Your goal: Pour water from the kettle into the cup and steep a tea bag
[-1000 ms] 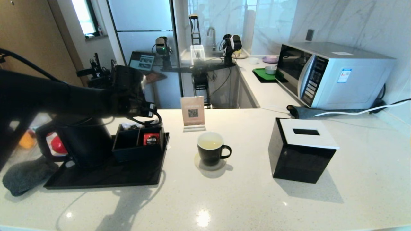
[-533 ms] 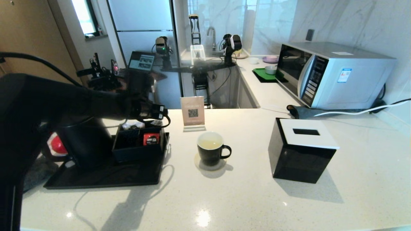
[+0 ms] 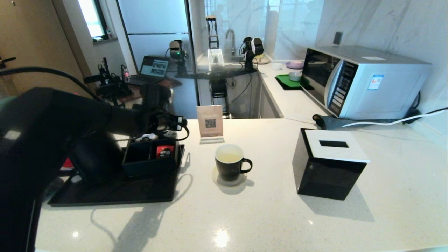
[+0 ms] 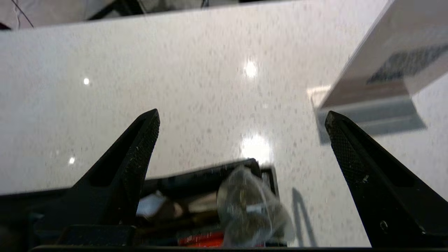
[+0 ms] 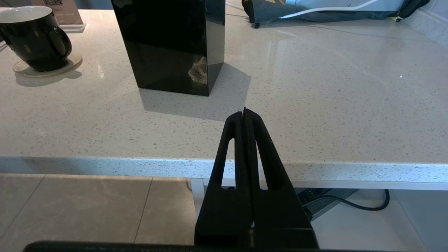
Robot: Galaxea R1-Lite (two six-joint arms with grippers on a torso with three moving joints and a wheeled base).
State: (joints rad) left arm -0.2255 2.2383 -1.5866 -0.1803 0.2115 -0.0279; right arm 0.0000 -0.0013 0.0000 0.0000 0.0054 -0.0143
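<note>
The black kettle (image 3: 99,159) stands on the black tray (image 3: 115,194) at the left, partly hidden behind my left arm. My left gripper (image 3: 157,101) hovers open and empty above the black organizer box (image 3: 150,161). In the left wrist view the gripper (image 4: 241,112) is spread wide, and a translucent tea bag (image 4: 250,210) lies in the box below and short of the fingertips. The black cup (image 3: 229,166) with its pale inside holds pale liquid and sits on a coaster mid-counter. My right gripper (image 5: 245,111) is shut and parked at the counter's front edge.
A red packet (image 3: 164,151) sits in the organizer box. A QR sign (image 3: 210,122) stands behind the cup. A black tissue box (image 3: 329,168) is right of the cup, and a microwave (image 3: 364,80) stands at the back right.
My left arm has swung away from the kettle, down and to the right over the organizer box, and its fingers have spread slightly wider. The right arm has not moved.
</note>
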